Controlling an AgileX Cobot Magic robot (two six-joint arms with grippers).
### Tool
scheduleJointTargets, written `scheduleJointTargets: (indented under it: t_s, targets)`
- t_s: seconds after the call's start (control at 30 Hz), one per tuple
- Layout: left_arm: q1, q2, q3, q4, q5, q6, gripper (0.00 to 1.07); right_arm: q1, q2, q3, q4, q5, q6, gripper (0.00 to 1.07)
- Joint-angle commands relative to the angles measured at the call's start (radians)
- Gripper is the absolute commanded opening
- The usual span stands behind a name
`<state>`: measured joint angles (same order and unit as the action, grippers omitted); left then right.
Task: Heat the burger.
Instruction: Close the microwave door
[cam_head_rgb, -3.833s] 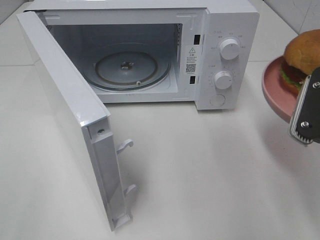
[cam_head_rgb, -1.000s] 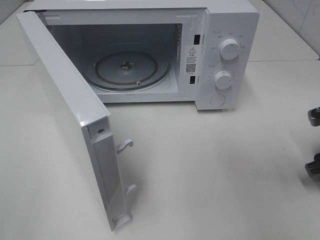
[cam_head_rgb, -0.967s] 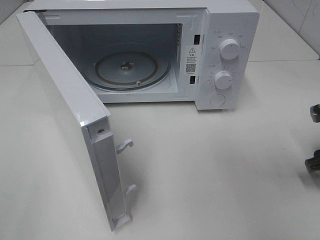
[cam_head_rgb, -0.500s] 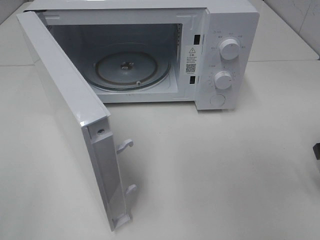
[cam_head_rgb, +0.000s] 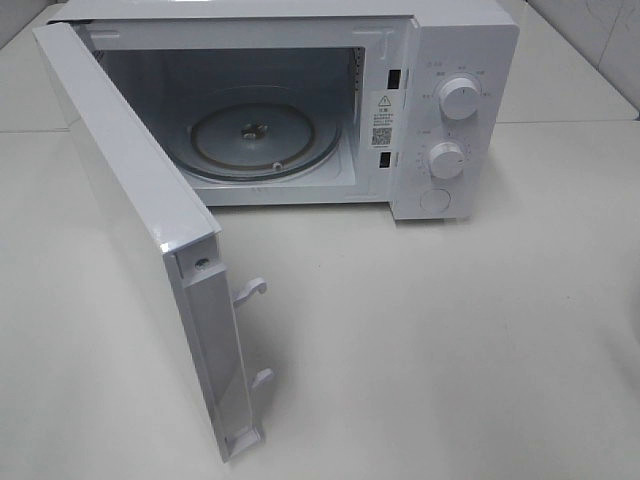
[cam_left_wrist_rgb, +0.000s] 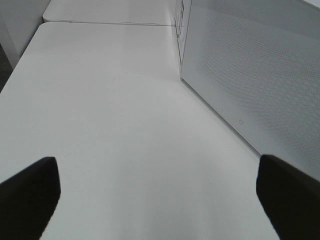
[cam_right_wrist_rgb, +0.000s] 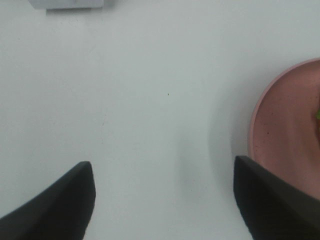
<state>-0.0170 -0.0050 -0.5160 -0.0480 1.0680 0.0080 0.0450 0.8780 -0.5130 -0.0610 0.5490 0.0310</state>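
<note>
A kitchen-style test setup: a white microwave with its door swung open stands on a plain white bench, tiled wall behind the microwave.

Left end effector and right end effector — both spread wide, empty.

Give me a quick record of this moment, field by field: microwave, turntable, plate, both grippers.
microwave: on the white table, door swung wide open
turntable: bare glass, nothing on it
plate: pink, on the table, seen only in the right wrist view
burger: bun not visible
left gripper: open, empty
right gripper: open, beside the plate
</note>
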Motion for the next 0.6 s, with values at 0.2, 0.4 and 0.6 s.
scheduleJointTargets:
  t_s: [0.2, 0.4, 0.6]
  targets:
    - [0.001, -0.004, -0.002, -0.003, 0.004, -0.008, 1.01, -0.001, -0.225, -0.001, 0.012, 0.119, 0.017, 0.76]
    - [0.001, -0.004, -0.002, -0.003, 0.004, -0.008, 1.01, -0.001, -0.446, -0.001, 0.043, 0.26, 0.001, 0.76]
    - [0.001, -0.004, -0.002, -0.003, 0.004, -0.008, 1.01, -0.001, -0.616, -0.001, 0.046, 0.269, -0.014, 0.76]
